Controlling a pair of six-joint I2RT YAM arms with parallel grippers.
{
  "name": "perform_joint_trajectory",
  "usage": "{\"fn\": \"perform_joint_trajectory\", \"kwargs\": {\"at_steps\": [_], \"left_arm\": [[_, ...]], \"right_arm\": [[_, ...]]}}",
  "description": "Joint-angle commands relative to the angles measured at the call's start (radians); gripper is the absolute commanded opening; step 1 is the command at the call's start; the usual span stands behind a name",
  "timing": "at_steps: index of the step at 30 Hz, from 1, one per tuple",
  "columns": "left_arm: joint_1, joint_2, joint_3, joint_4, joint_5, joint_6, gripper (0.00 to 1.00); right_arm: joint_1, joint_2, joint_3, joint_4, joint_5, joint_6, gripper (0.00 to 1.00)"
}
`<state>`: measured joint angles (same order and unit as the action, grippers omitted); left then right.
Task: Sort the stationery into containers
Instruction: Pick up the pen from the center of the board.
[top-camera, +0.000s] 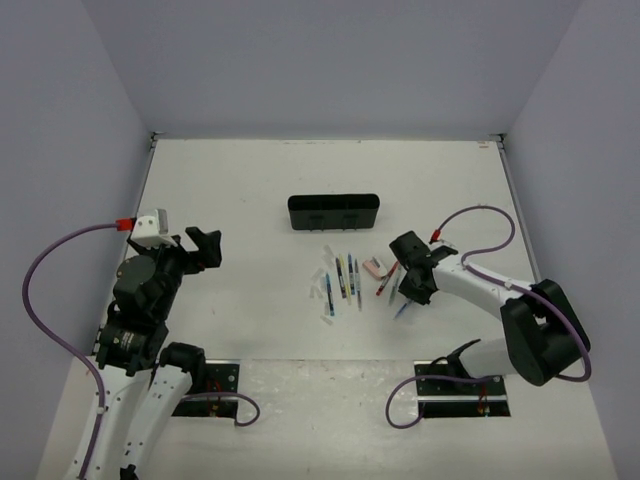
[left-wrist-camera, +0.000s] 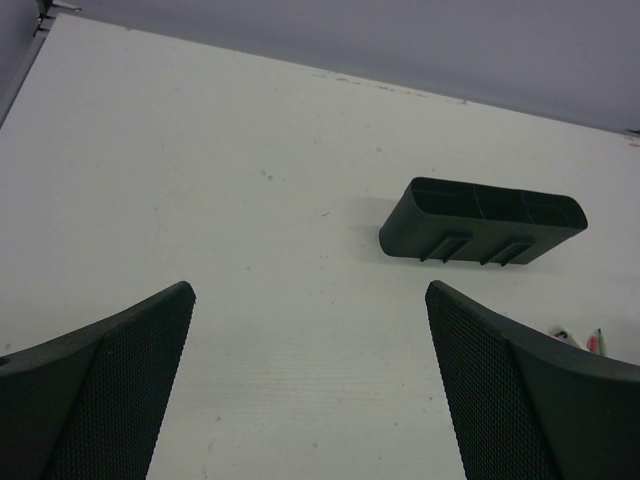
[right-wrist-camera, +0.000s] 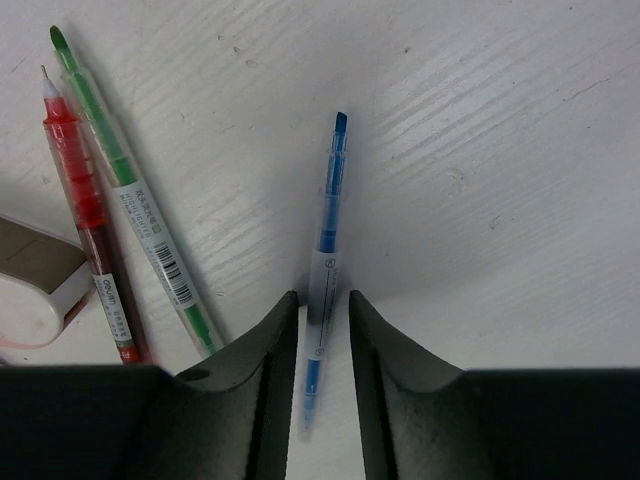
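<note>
Your right gripper (right-wrist-camera: 323, 300) straddles a blue pen (right-wrist-camera: 329, 205) lying right of the desk's (top-camera: 250, 180) centre, jaws narrow; you cannot tell whether they pinch it. Your left gripper (left-wrist-camera: 310, 300) gapes wide near the left edge, the black tray (left-wrist-camera: 480, 222) beyond it.

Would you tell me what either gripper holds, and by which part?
Left gripper: nothing. Right gripper straddles the blue pen at its white mid-barrel; a firm grip cannot be told.

Robot lab test cell here: a bare white table (top-camera: 240, 190) boxed in by plain lilac-grey walls (top-camera: 330, 60), left arm (top-camera: 145, 290) and right arm (top-camera: 480, 290) bolted at its near edge, purple cables (top-camera: 28, 290) looping loose, pens (top-camera: 343, 278) and a black tray (top-camera: 333, 211) on top.
</note>
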<state>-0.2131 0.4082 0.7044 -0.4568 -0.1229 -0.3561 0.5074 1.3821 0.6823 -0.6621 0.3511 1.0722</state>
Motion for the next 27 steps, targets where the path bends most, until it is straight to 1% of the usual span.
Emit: {"fn": "perform_joint_trajectory", "kwargs": {"at_steps": [1, 4, 5, 6, 9, 13, 16, 17, 18, 21, 24, 26, 27], "left_arm": [[-0.007, -0.007, -0.005, 0.024, -0.025, 0.002, 1.0], [-0.013, -0.006, -0.004, 0.019, -0.04, -0.001, 1.0], [-0.015, -0.006, -0.005, 0.018, -0.044, -0.001, 1.0], [-0.016, -0.005, -0.005, 0.018, -0.046, -0.003, 1.0], [-0.026, 0.003, -0.002, 0.01, -0.076, -0.011, 1.0], [-0.048, 0.02, 0.0, -0.007, -0.121, -0.044, 1.0], [-0.057, 0.025, 0.007, -0.011, -0.124, -0.077, 1.0], [-0.057, 0.03, 0.012, -0.013, -0.118, -0.086, 1.0], [-0.057, 0.039, 0.019, -0.016, -0.102, -0.097, 1.0], [-0.057, 0.113, 0.042, -0.01, 0.014, -0.108, 1.0], [-0.058, 0.288, 0.078, -0.042, 0.091, -0.191, 1.0], [-0.086, 0.412, 0.078, 0.0, 0.114, -0.244, 1.0], [-0.128, 0.497, 0.085, 0.021, 0.07, -0.268, 1.0]], "right_arm": [[0.01, 0.004, 0.007, 0.003, 0.005, 0.05, 0.19], [0.01, -0.004, -0.003, 0.009, -0.001, 0.057, 0.11], [0.01, -0.014, -0.005, 0.002, -0.001, 0.062, 0.04], [0.01, -0.021, -0.007, 0.001, 0.001, 0.063, 0.0], [0.01, -0.099, 0.003, -0.068, 0.037, 0.072, 0.0], [0.01, -0.314, 0.056, -0.139, 0.081, 0.018, 0.0], [0.01, -0.481, 0.08, -0.103, 0.02, -0.111, 0.0], [0.01, -0.541, 0.082, -0.072, -0.002, -0.171, 0.0], [0.01, -0.621, 0.082, -0.026, -0.058, -0.248, 0.0], [0.01, -0.72, 0.092, 0.018, -0.164, -0.379, 0.0], [0.01, -0.732, 0.161, -0.016, -0.238, -0.473, 0.0], [0.01, -0.723, 0.211, -0.05, -0.261, -0.515, 0.0], [0.01, -0.723, 0.225, -0.059, -0.274, -0.531, 0.0]]}}
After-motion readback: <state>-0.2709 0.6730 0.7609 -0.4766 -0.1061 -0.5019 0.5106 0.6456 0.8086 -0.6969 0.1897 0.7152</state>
